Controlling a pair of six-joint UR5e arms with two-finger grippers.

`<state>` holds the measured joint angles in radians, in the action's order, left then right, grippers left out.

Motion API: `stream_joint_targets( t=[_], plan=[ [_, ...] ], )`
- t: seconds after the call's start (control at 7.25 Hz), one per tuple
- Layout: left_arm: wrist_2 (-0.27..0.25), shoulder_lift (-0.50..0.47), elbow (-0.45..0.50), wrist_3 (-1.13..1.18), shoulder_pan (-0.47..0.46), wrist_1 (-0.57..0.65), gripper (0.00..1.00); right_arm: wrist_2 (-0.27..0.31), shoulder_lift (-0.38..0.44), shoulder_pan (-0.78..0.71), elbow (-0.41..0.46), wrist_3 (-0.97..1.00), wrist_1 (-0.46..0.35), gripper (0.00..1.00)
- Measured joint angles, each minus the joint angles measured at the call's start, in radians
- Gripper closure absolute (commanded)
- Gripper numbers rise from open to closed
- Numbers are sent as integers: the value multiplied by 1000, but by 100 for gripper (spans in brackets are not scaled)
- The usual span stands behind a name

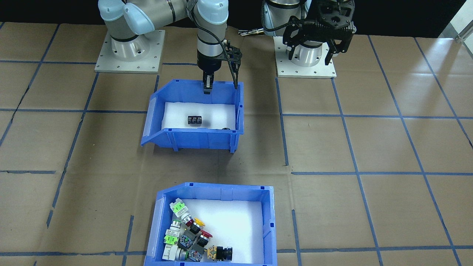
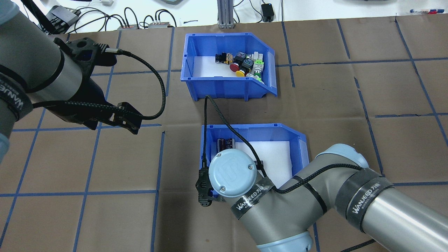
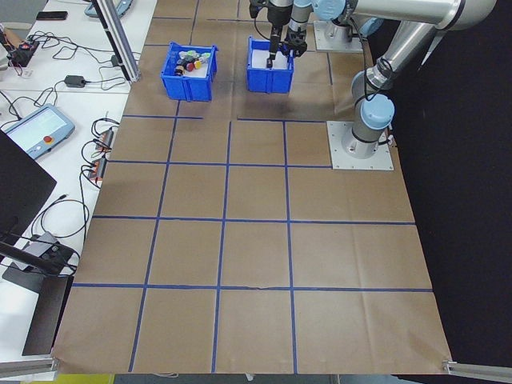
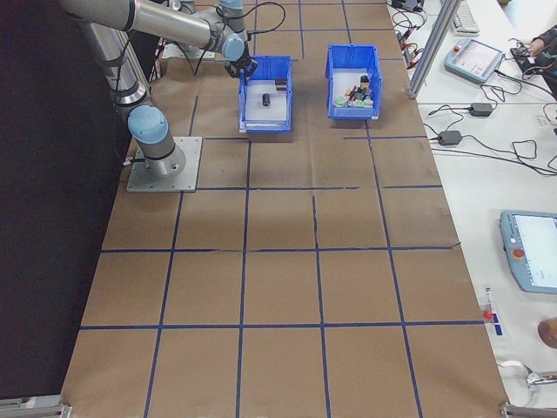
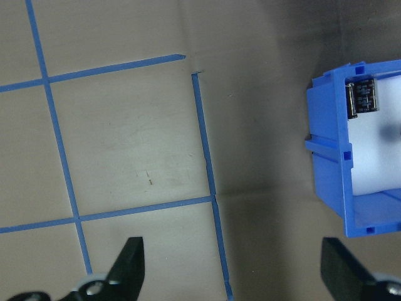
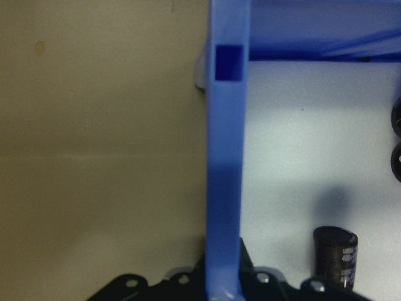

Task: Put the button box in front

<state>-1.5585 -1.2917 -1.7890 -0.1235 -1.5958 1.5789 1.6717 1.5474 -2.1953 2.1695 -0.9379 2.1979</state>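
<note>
The button box [image 1: 216,192] is a blue bin with white foam and a cluster of green, red, yellow and black push buttons [image 1: 190,238]. It stands at the table side far from the robot, also seen as the farther bin, the button box [image 2: 227,85]. A second blue bin [image 1: 196,138], holding dark capacitors [image 1: 194,119], sits closer to the robot. My right gripper [image 1: 208,88] is open at that bin's rear wall [image 6: 224,157]. My left gripper [image 1: 309,58] hangs open over bare table beside that bin [image 5: 329,169], with nothing in it.
Brown paper with blue tape lines [image 1: 343,116] covers the table. Both arm bases [image 1: 129,55] stand behind the capacitor bin. The right arm's cable [image 2: 224,119] loops over that bin. Cables and devices [image 2: 140,21] lie beyond the table's far edge.
</note>
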Motion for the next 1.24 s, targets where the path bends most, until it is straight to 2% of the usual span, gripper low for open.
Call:
stream_joint_targets(
  t=[0.41, 0.97, 1.1, 1.24],
  plan=[
    [0, 7, -19, 8, 0, -2, 0, -18, 7, 0, -4, 48, -1, 0],
    [-3, 6, -26, 6, 2, -12, 0, -23, 160, 112, -9, 41, -34, 0],
    [-3, 5, -26, 5, 2, -12, 0, -32, 203, 171, -27, 42, -81, 0],
    [-4, 4, -26, 2, 2, -12, 0, -43, 240, 249, -75, 47, -171, 0]
  ],
)
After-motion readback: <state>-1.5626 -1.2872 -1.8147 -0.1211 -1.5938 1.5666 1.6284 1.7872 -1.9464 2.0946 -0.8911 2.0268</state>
